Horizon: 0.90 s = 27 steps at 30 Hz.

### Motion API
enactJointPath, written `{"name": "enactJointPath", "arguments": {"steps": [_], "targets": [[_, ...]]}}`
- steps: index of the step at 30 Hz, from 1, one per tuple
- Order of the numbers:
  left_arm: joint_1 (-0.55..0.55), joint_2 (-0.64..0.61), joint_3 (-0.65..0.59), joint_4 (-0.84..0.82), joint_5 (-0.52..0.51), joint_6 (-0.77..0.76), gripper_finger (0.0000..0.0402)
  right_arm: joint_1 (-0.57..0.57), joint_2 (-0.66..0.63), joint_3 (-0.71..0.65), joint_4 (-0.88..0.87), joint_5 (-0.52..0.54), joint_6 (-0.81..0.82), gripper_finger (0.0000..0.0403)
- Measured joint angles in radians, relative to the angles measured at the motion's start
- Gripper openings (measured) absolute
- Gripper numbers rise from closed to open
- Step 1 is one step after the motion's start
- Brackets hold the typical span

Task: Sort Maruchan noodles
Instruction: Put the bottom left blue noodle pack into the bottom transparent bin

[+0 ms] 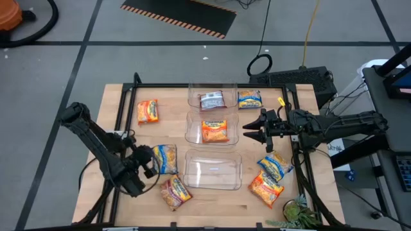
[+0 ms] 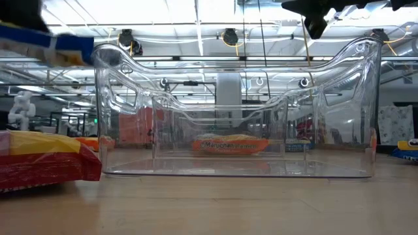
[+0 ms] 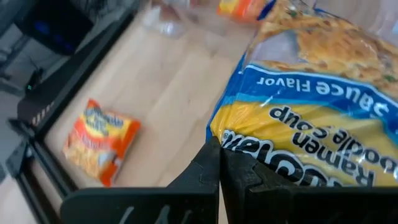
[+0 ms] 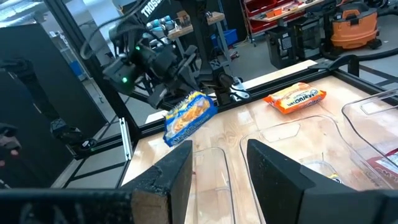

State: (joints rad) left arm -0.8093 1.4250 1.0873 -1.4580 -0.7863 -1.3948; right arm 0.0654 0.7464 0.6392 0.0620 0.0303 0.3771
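My left gripper [image 1: 153,162] is shut on a blue-and-yellow Maruchan packet [image 1: 167,158] at the table's near left, just left of the near clear bin [image 1: 212,169]. The low view shows this packet [image 2: 55,42] raised high. My right gripper [image 1: 247,131] hovers open just right of the middle bin [image 1: 192,131], which holds an orange packet [image 1: 215,130]. The far bin [image 1: 212,90] holds a reddish-brown packet [image 1: 212,101]. Loose on the table lie an orange packet [image 1: 148,111], a reddish-brown one [image 1: 174,191], two blue-and-yellow ones [image 1: 250,99] [image 1: 275,167] and another orange one [image 1: 266,189]. My left gripper pinches the blue-and-yellow packet between its two fingers at one edge [image 3: 231,138], coming from the table's left. The packet [image 4: 188,116] is lifted clear of the table and reaches from the fingers toward the near bin, tilted.
A black frame rail [image 1: 125,109] runs along the table's left, far and right sides. A green plant-like thing [image 1: 298,215] sits at the near right corner. Bare wood lies between the left rail and the bins.
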Motion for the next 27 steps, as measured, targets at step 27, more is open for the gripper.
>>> {"name": "enactJointPath", "arguments": {"steps": [27], "targets": [[0.312,0.05,0.133,0.789,-0.026,0.891,0.0,0.0,0.0,0.0,-0.01,-0.001,-0.008,0.0148]]}}
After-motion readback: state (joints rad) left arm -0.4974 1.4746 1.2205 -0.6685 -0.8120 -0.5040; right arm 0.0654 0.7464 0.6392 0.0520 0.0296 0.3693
